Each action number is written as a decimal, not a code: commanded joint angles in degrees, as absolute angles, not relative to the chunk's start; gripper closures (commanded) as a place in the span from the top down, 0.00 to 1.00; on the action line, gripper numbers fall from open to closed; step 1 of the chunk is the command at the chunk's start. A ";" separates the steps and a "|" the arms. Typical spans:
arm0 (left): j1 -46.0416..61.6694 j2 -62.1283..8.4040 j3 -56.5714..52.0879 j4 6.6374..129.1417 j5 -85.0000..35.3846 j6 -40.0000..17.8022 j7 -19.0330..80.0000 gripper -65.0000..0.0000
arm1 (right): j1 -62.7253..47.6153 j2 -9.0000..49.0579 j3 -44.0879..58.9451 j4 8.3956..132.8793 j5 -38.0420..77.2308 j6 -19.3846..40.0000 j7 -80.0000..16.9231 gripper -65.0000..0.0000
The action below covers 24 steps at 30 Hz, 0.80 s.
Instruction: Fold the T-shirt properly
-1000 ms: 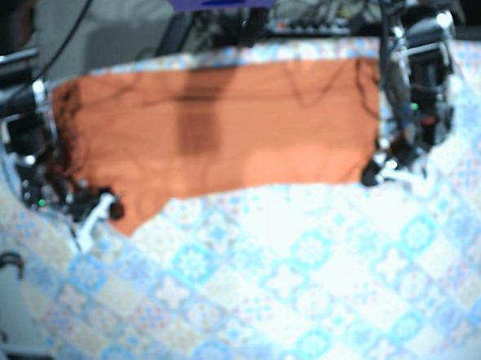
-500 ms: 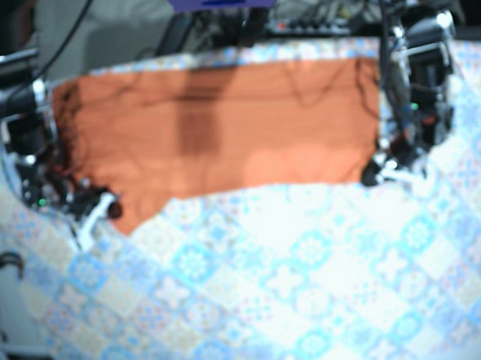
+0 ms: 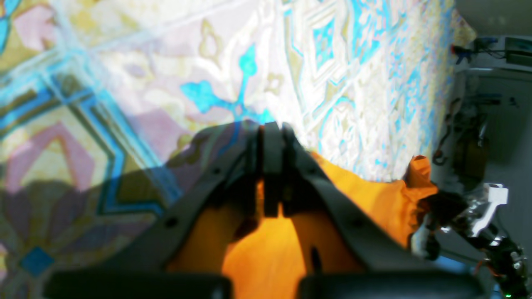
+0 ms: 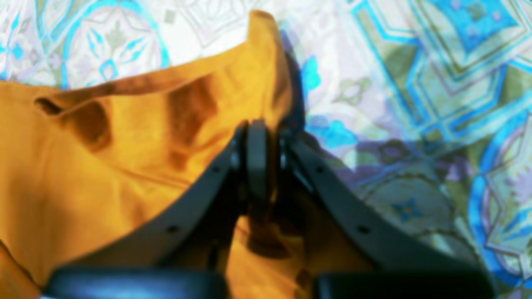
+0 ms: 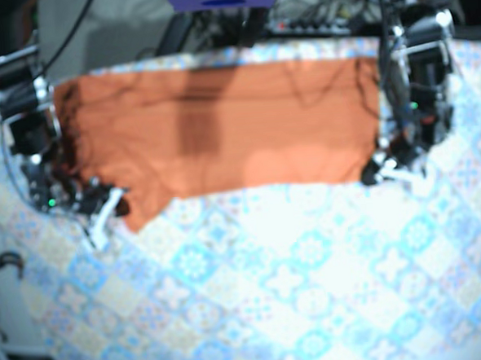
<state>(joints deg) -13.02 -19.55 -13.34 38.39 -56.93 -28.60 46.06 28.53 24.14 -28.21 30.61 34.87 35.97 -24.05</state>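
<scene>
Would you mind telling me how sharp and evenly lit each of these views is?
Base view: soft all over, a shadow band down the T-shirt, the tablecloth washed out mid-table. Left wrist view: near cloth blurred, the left gripper throwing a dark shadow. Right wrist view: uniformly soft, the right gripper shadowing the cloth beside it.

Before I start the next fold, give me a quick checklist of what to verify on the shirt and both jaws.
1. T-shirt pinched in left jaws: ok, they are closed over its edge.
2. T-shirt pinched in right jaws: ok, fabric bunches up at the tips.
3. Shirt body spread flat between the two grips: ok in the base view.
4. Held corners level: not ok, the corner in the right jaws sits lower in the base view.
5. Tablecloth kept out of either grip: cannot tell.
</scene>
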 commanded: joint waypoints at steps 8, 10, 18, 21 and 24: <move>-9.36 -20.53 -13.41 47.43 -51.12 -28.00 47.08 0.00 | 29.93 26.51 -27.91 32.92 35.12 36.53 -23.69 0.04; -9.10 -20.53 -13.41 47.52 -50.07 -28.18 47.08 0.00 | 29.93 27.74 -27.82 33.71 35.12 36.53 -23.69 0.04; -8.13 -21.76 -13.49 47.78 -48.66 -28.35 47.08 0.00 | 28.18 30.29 -27.82 40.31 35.12 36.44 -22.99 0.04; -7.69 -22.99 -12.18 51.56 -48.57 -28.35 47.08 0.00 | 27.03 31.08 -27.74 41.10 35.12 36.44 -22.99 0.02; -6.64 -25.36 -7.87 55.78 -48.57 -28.35 47.08 0.00 | 26.59 31.43 -27.74 42.24 35.12 36.44 -22.99 0.01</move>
